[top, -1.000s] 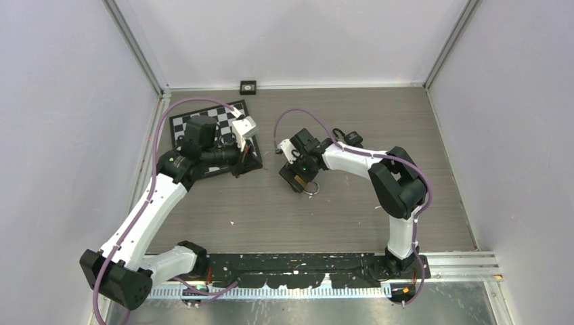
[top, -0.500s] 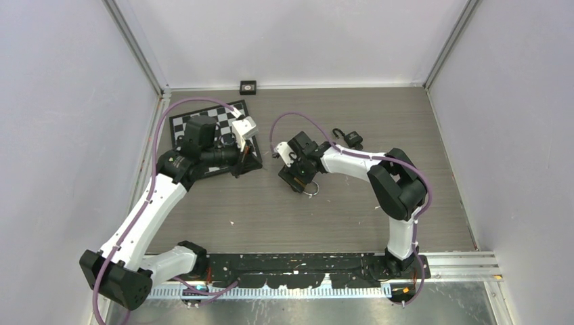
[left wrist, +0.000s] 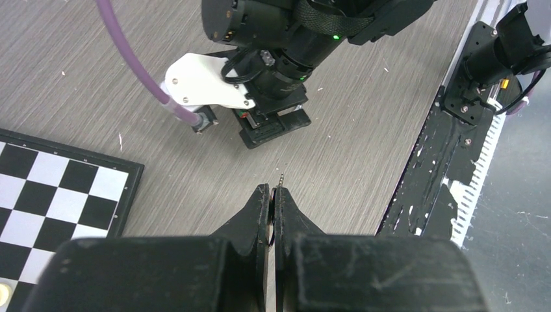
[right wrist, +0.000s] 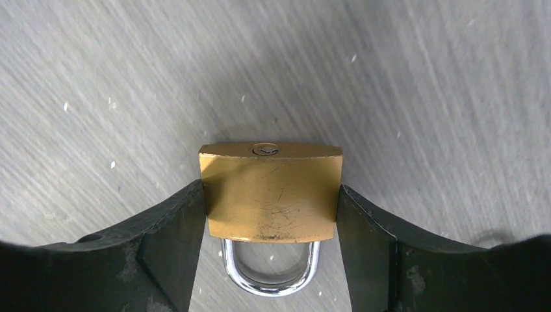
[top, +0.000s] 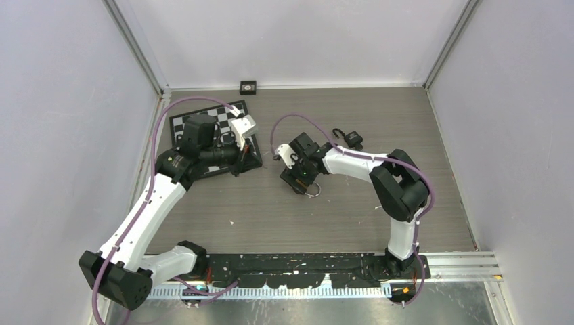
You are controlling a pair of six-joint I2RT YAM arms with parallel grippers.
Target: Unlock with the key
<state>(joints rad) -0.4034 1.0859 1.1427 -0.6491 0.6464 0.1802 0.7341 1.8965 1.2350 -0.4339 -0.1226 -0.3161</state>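
You're looking at the padlock (right wrist: 269, 195): a brass body with a scuffed face, lying flat on the wood-grain surface (top: 271, 223) around the middle, right under the right arm's wrist. The keyhole (right wrist: 266, 149) is sitting in the edge facing toward the right wrist camera. The chrome shackle (right wrist: 271, 273) is pointing away from that camera, with both legs looking seated in the body.

Around it:
- A small black lock (top: 350, 139) with its shackle swung open is lying farther back and to the right, well apart.
- A checkerboard (top: 203, 125) is lying at the back left, partly under the left arm's wrist.
- A small black square item (top: 248, 86) is sitting against the back wall; you can't tell what it is.
- A purple cable (top: 291, 118) is looping above the right arm's wrist.
- The right fingers are covering both side faces of the brass body, while the keyhole edge is showing uncovered.

The right hand (top: 302, 181) is reaching down to the surface with its fingers (right wrist: 169, 247) pressing on both sides of the body, so it's gripping the padlock.

The left hand (left wrist: 273, 195) is hanging above the surface just off the checkerboard's corner, with its tips aiming toward the right hand. Its fingers are closed tight together. A thin metal blade is sticking out past the tips. That's the key (left wrist: 280, 181) seen edge-on, pinched between them and well apart from the keyhole.
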